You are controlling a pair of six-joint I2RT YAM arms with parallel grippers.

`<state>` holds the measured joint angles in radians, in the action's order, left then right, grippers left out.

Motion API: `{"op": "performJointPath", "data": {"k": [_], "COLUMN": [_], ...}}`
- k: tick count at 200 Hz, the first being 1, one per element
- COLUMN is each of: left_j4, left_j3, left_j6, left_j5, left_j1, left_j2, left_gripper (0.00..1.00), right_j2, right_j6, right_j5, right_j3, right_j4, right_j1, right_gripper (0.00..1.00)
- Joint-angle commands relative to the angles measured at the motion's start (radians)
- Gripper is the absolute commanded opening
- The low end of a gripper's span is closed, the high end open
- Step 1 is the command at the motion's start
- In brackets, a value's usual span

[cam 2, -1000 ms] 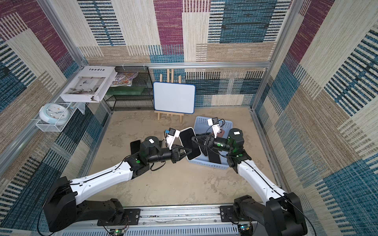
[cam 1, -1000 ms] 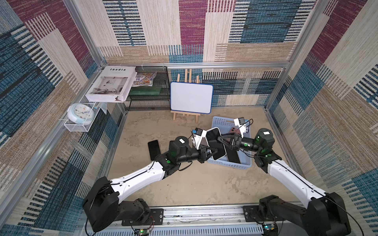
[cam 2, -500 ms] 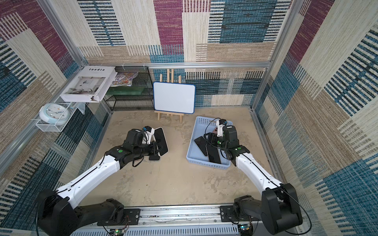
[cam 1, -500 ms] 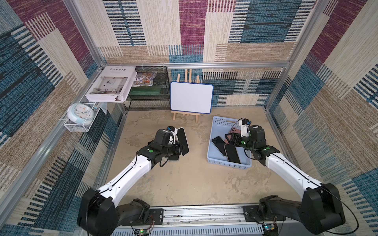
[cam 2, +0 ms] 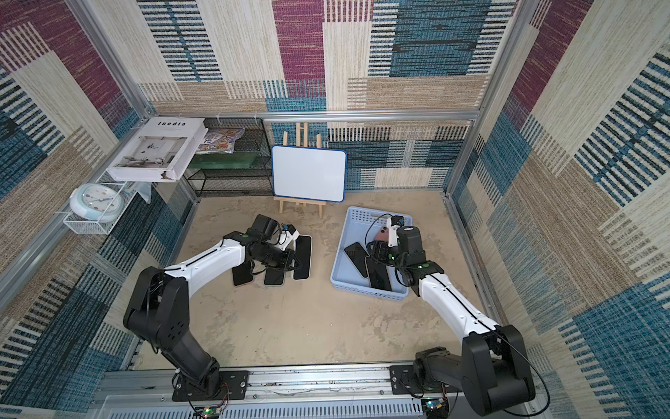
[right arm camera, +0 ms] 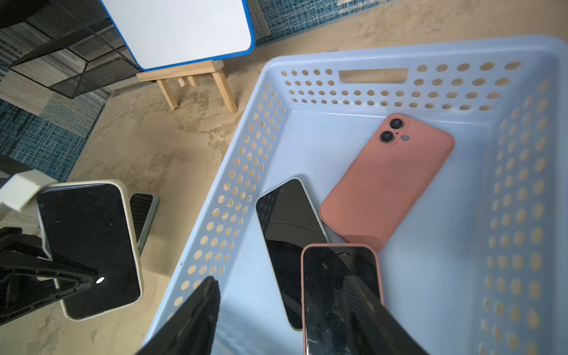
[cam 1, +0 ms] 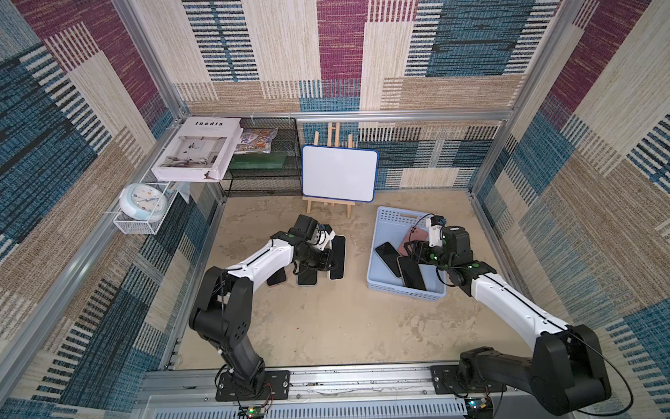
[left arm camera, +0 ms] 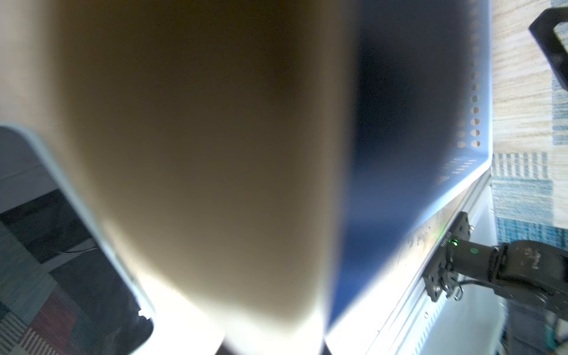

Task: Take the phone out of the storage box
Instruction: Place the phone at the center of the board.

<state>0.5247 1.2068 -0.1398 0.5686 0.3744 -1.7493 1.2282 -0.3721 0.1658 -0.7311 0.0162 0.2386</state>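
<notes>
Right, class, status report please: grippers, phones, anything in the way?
Left gripper shut on white-cased phone, outside box, beside two table phones. Right gripper open above box. Three phones inside. Nothing blocking them.

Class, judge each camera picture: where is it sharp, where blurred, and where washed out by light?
Left wrist view: blurred in the middle, sharper at the right, a tan smear across the middle, white glare along the bottom, the storage box wall bright. Right wrist view: pink phone sharp, right gripper soft-edged. In both top views: evenly lit, sharp throughout.
</notes>
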Motion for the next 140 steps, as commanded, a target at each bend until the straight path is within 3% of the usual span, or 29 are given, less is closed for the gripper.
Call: {"op": "performJointPath", "data": {"k": [1,37,48,63,78,104,140], "left_j4": [0.017,0.007,0.009,0.021,0.034,0.045,0.049], "left_j3": [0.037,0.052,0.056,0.059,0.06,0.062,0.046], "left_j6": [0.052,0.059,0.061,0.065,0.068,0.056,0.025], "left_j5": [0.101,0.114,0.111,0.086,0.059,0.019,-0.179], "left_j1": [-0.013,-0.032,-0.038,-0.047,-0.059,-0.074,-0.077], "left_j2": [-0.075,-0.146,-0.151,-0.154,-0.157,-0.167,-0.121], "left_gripper": [0.0,0.01,0.08,0.37,0.49,0.53,0.56], "right_j2": [-0.007,-0.003,0.0,0.009,0.017,0.035,0.037], "right_j6": [0.012,0.01,0.009,0.007,0.004,0.001,0.004], "right_j5": [0.015,0.021,0.023,0.027,0.033,0.044,0.034], "right_j3": [0.008,0.012,0.014,0.014,0.013,0.01,0.012], "right_j4": [0.002,-0.002,-0.004,-0.007,-0.01,-0.013,-0.014], "right_j1": [-0.013,-0.025,-0.028,-0.03,-0.032,-0.033,-0.035], "right_gripper": [0.69,0.69,0.69,0.69,0.69,0.69,0.69]}}
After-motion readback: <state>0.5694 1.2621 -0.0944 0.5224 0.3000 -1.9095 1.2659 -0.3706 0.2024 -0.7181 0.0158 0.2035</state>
